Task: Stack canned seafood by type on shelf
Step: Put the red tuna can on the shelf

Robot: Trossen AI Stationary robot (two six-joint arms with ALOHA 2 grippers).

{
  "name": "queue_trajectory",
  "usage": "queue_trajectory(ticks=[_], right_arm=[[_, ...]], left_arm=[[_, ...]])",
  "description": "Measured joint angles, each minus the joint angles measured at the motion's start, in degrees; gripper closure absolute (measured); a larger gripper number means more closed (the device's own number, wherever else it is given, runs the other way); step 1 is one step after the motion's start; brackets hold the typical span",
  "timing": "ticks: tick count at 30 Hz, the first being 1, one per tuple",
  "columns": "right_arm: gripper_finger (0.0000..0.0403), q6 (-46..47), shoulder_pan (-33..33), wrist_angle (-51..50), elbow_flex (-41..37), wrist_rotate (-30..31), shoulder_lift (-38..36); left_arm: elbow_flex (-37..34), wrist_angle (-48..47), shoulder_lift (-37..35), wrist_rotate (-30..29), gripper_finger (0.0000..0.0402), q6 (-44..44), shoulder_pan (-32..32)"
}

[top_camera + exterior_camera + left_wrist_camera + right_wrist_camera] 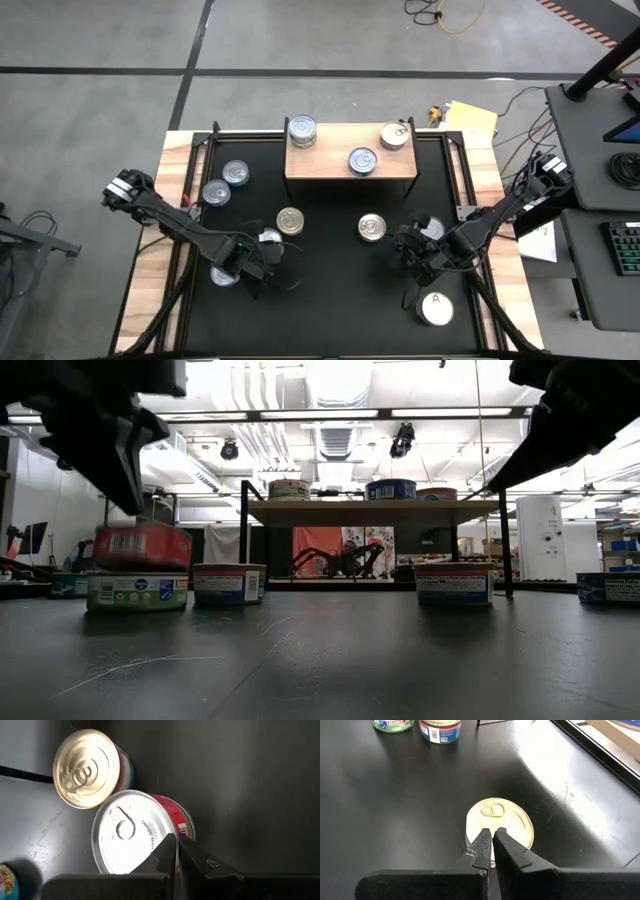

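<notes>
**Early in the sort: both claws are pinched shut over loose tins in front of the shelf.**

High view: the light wooden board shelf on dark legs (330, 168) carries three silver-topped round tins (363, 160), the back-left one stacked on another tin. The left gripper (265, 262) and right gripper (410, 245) hang in front of it. Low view: left-front of the shelf, a red-labelled silver-topped tin (142, 546) sits raised above a green-labelled tin (137, 592); whether it rests there or is held is unclear. Left wrist view: the fingers meet at the red tin's rim with nothing between them. Right wrist view: the fingers are closed and empty over a gold-topped tin (512, 822). A pick-up likely needs the jaws spread past a tin's width first.
</notes>
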Motion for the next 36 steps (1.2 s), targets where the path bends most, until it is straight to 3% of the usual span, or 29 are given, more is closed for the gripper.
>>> queue_trajectory(ticks=[8,13,17,25,31,36], right_arm=[[0.0394,-0.1,0.0,1.4,-0.8,0.0,0.0],[0.0394,-1.5,0.0,4.7,-0.8,-0.1,0.0],[0.0394,-9.4,-0.3,14.6,-0.8,-0.7,0.0],[0.0394,-27.5,-6.2,37.2,-0.8,-13.9,1.4],[0.0394,-33.0,-12.0,51.9,-0.6,-27.4,8.8],[0.0394,-34.1,-15.2,53.5,4.1,-29.1,16.1]], left_arm=[[0.1,4.5,-1.4,-0.7,0.0401,3.3,-0.6],[0.1,-0.4,-1.4,-0.5,0.0401,1.4,-0.8],[0.1,-6.9,-1.4,-0.5,0.0401,-1.7,-1.3],[-1.5,-7.3,-1.8,-2.8,0.0401,-3.6,-2.8],[-4.8,-6.7,-3.8,-4.3,0.0401,-7.7,-3.7],[-5.7,-6.4,-8.0,-8.4,0.0401,-9.7,-5.3]])
